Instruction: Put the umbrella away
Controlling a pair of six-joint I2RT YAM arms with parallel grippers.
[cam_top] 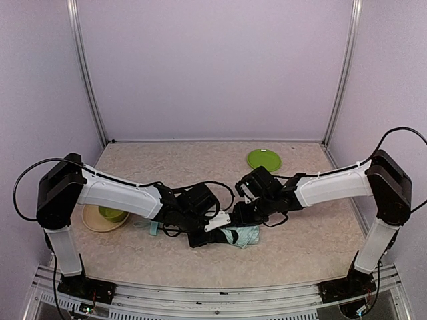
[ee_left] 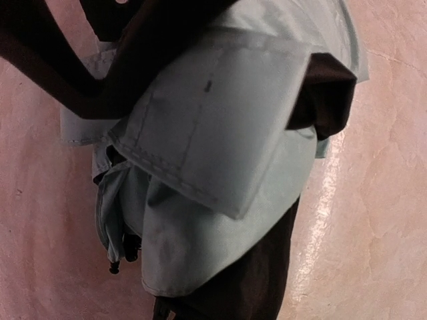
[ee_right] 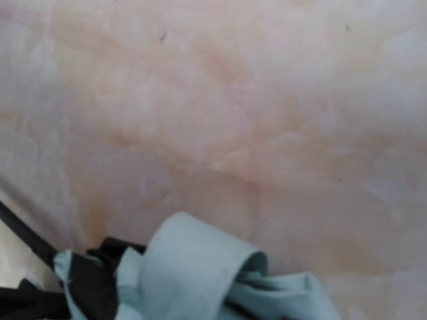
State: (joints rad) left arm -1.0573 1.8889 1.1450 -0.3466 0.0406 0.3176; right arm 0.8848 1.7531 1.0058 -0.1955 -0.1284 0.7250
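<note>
**Top external view: both arms bend low over the umbrella (cam_top: 241, 236)**

The umbrella lies on the table (cam_top: 200, 167), near the middle and a bit toward the front edge. It is bunched up, with pale green cloth outside and black cloth showing under it.

The left gripper (cam_top: 203, 235) is down at the umbrella's left end. The right gripper (cam_top: 241, 215) sits just behind the green cloth.

From the left wrist, green folds fill the middle of the picture. Dark fingers (ee_left: 60, 73) cross the top corner, right against the cloth. They are pressed together. They may be pinching a fold, but it is too close up to be sure.

The right wrist picture is blurry. It shows only a curl of green cloth and some black at the bottom, so I cannot tell if that gripper is spread or closed.

A green plate (cam_top: 264, 159) lies at the back, well apart from the umbrella. A green bowl (cam_top: 112, 213) sits on a tan plate (cam_top: 93, 223) beside the left arm.
</note>
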